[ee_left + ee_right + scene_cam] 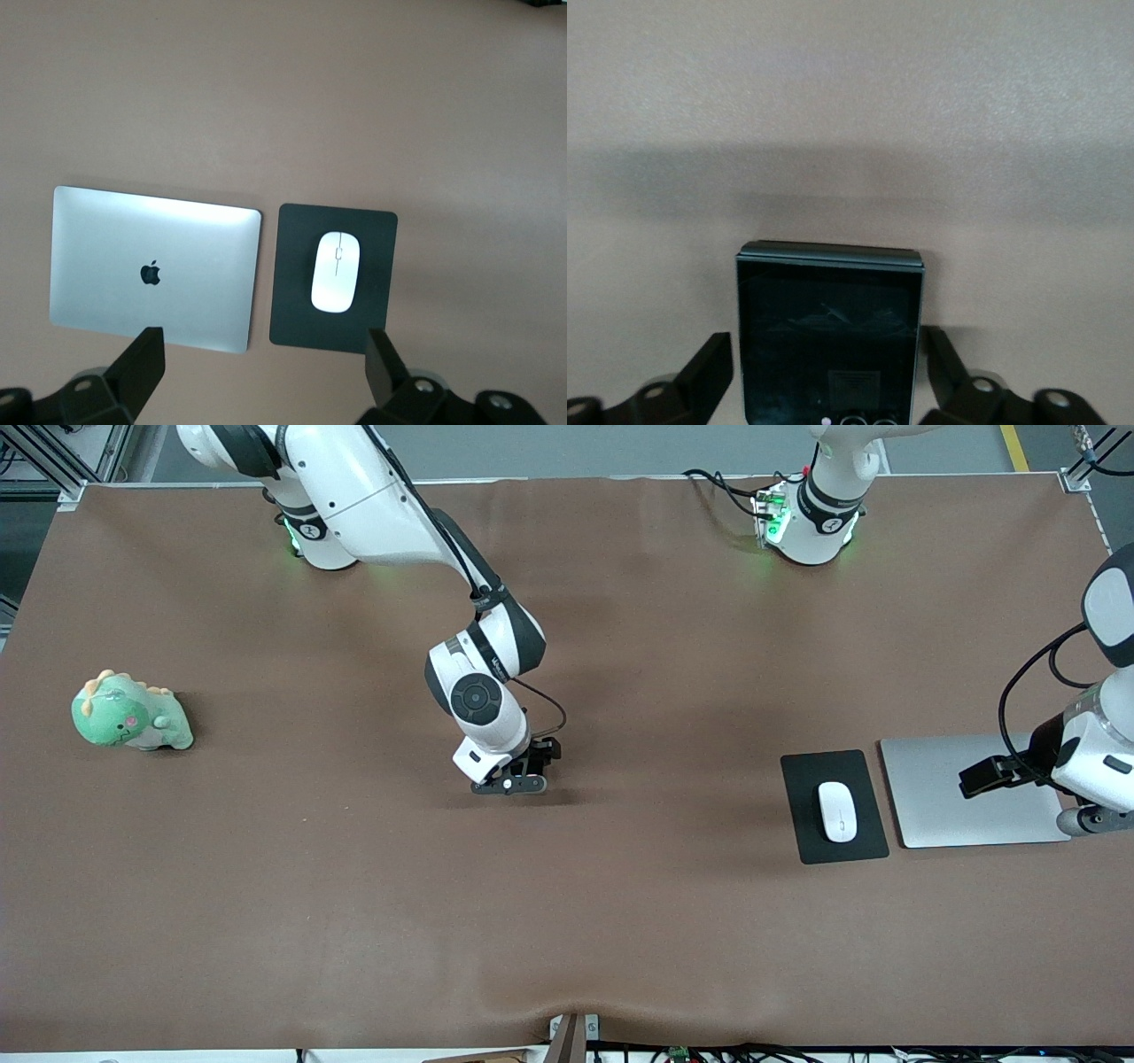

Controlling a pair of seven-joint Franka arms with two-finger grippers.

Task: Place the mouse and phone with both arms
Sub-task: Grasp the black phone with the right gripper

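Note:
The white mouse (836, 810) lies on a black mouse pad (833, 766) toward the left arm's end of the table; it also shows in the left wrist view (337, 271). My left gripper (983, 779) hangs open and empty over a silver laptop (939, 797). My right gripper (509, 784) is low at the middle of the table. The black phone (828, 328) lies flat on the cloth between its fingers (709, 372), with a thin gap showing on each side. My right gripper (827, 359) is open. The front view hides the phone under the hand.
A green dinosaur plush (130, 713) sits toward the right arm's end of the table. The closed laptop (155, 266) lies beside the mouse pad (297, 301). Brown cloth (620, 921) covers the table.

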